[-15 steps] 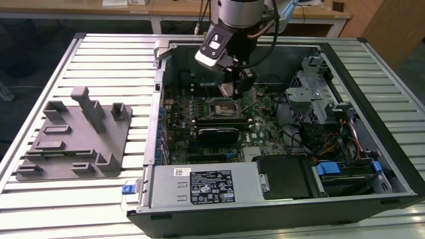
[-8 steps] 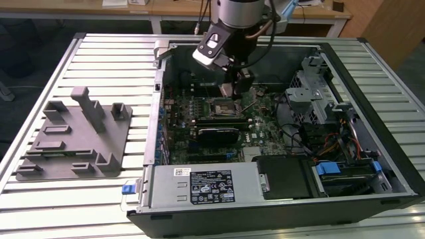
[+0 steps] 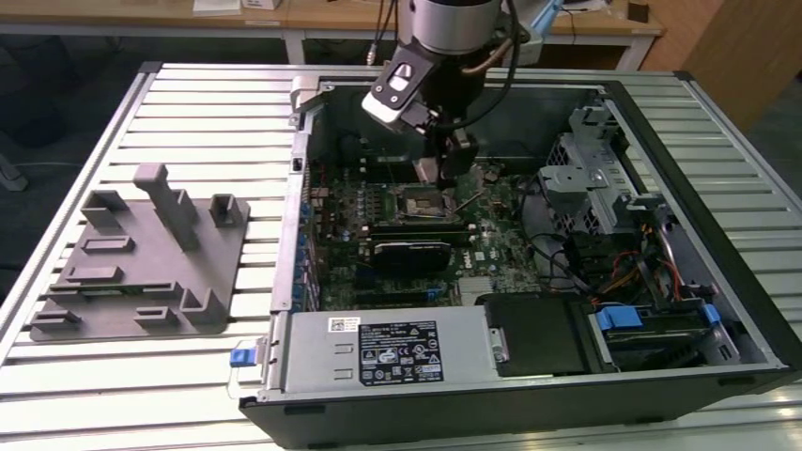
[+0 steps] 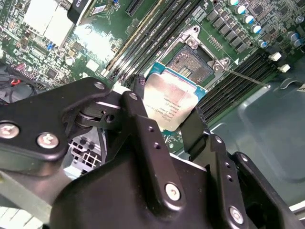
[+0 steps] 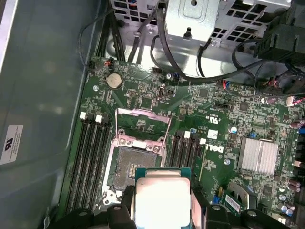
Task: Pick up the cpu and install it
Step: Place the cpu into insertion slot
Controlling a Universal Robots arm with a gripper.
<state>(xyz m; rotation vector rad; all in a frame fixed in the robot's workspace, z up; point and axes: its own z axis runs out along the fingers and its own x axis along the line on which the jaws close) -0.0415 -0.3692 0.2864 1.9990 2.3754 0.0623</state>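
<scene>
The cpu (image 4: 169,102) is a flat square chip with a shiny silver top and a thin blue-green rim. My gripper (image 4: 167,109) is shut on it, one black finger (image 4: 138,93) on each side. It hangs just above the motherboard, beside the open black socket (image 4: 190,64). In the first wrist view the cpu (image 5: 162,200) sits between the fingers of the gripper (image 5: 162,209), a little short of the socket (image 5: 133,171), whose metal load plate (image 5: 143,125) is flipped up. In the exterior view the gripper (image 3: 441,169) reaches into the open computer case over the socket (image 3: 423,200).
A grey plastic fixture (image 3: 138,263) lies on the slatted table at the exterior view's left. Inside the case are the power supply (image 3: 389,348), a drive cage (image 3: 602,178) with cables, memory slots (image 5: 90,152) flanking the socket, and a finned heatsink (image 5: 259,155).
</scene>
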